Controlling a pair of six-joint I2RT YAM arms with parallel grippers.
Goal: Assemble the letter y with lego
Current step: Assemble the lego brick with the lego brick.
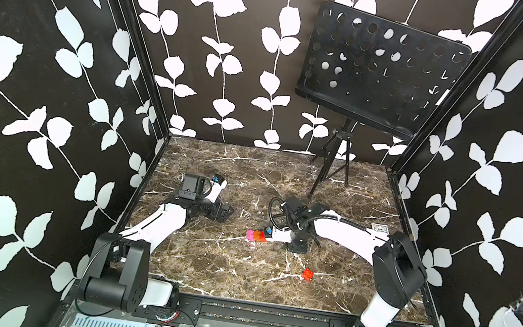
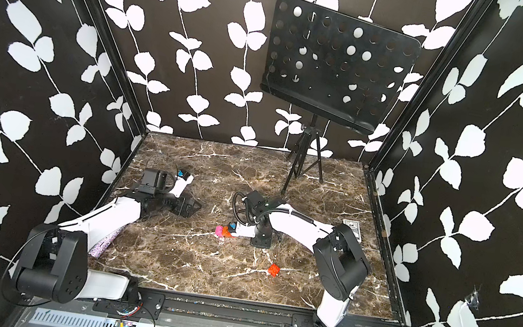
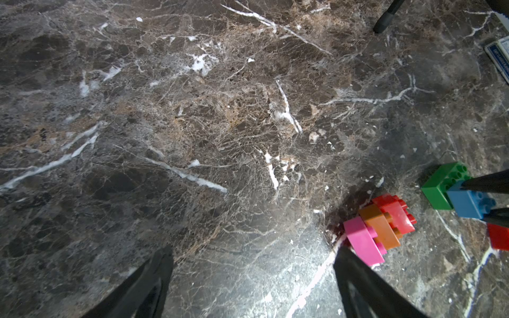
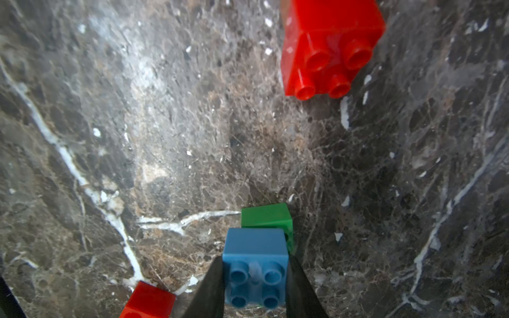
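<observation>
The left gripper (image 3: 252, 250) is seen spread wide and empty over the brown marble-patterned tabletop (image 3: 192, 110). Just beside one of its black fingers (image 3: 358, 280), outside the gap, a short stack of pink, orange and red studded plastic bricks (image 3: 378, 228) stands with its studs up. In a top view the stack (image 1: 255, 235) is seen with its long axis across the table, pink end toward the left arm and red end toward the right arm, which is judged nearer. Further right, the right gripper (image 4: 255, 260) is clenched on a light blue square brick (image 4: 254, 245), which appears seated on one end of a longer green brick (image 4: 265, 217). A loose red square brick (image 1: 307, 275) is seen apart, nearer the front edge. The green brick is judged to go next onto the stack's red end.
</observation>
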